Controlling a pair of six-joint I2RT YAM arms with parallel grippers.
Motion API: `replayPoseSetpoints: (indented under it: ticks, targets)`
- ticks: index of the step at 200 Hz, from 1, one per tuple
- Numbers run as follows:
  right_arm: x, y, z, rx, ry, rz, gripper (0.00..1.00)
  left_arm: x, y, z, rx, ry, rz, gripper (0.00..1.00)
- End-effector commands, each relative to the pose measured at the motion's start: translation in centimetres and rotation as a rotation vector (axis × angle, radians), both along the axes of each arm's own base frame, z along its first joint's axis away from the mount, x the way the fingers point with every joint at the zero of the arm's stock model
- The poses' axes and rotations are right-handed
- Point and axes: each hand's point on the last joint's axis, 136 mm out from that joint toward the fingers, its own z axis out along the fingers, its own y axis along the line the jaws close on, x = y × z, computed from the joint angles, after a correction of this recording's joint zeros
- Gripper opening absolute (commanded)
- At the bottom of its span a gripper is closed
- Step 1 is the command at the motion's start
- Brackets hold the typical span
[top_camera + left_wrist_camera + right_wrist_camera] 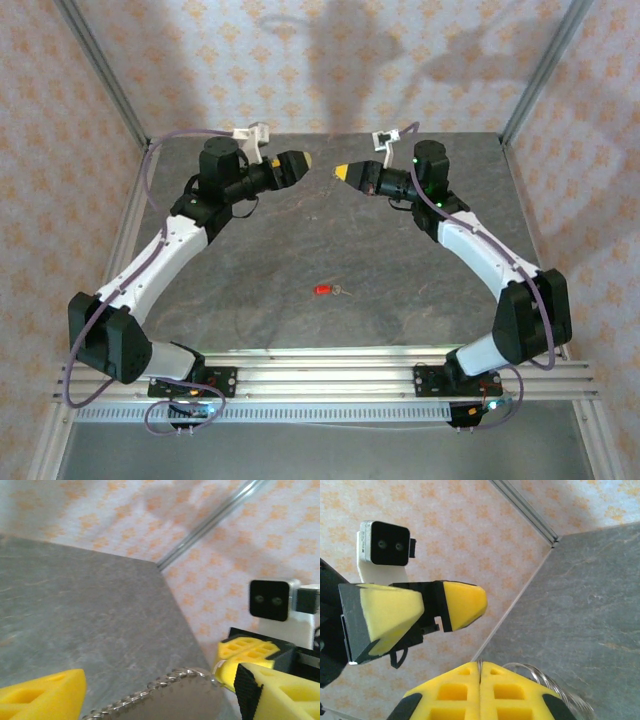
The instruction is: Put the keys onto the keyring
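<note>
The keyring (pixel 554 685) is a thin silvery wire loop. My right gripper (pixel 480 672) is shut on it, with the wire pinched between its yellow pads. In the left wrist view the keyring (pixel 165 684) shows a twisted edge. It lies in the gap of my left gripper (pixel 160 700), which is open, its fingers (pixel 40 695) wide apart. Both grippers hover tip to tip above the back of the table, left gripper (pixel 303 160) facing right gripper (pixel 342 172). The key (pixel 322 290), red-headed with a short silver blade, lies alone on the table nearer the front.
The grey stone-patterned table (pixel 420 270) is bounded by patterned walls with metal corner posts (pixel 540 70). A metal rail (pixel 330 375) with the arm bases runs along the near edge.
</note>
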Motion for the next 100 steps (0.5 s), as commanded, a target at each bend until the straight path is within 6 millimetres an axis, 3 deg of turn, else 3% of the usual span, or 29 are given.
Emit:
replayPoseSetpoints:
  ticks: [1, 38, 74, 100]
  targets:
    - [-1.0, -0.4, 3.5, 0.087, -0.090, 0.011, 0.00, -0.1, -0.9, 2.8, -0.108, -0.041, -0.009, 0.78]
    - [-0.9, -0.6, 4.3, 0.152, -0.088, -0.009, 0.00, -1.3, -1.9, 3.3, -0.078, -0.088, -0.037, 0.74]
    - [-1.0, -0.7, 4.8, 0.184, -0.089, -0.013, 0.00, -1.5, -3.1, 2.9, -0.074, -0.084, -0.116, 0.53]
    - [-1.0, -0.7, 5.0, 0.195, -0.087, -0.012, 0.00, -1.6, -3.9, 3.2, -0.110, -0.091, -0.161, 0.53]
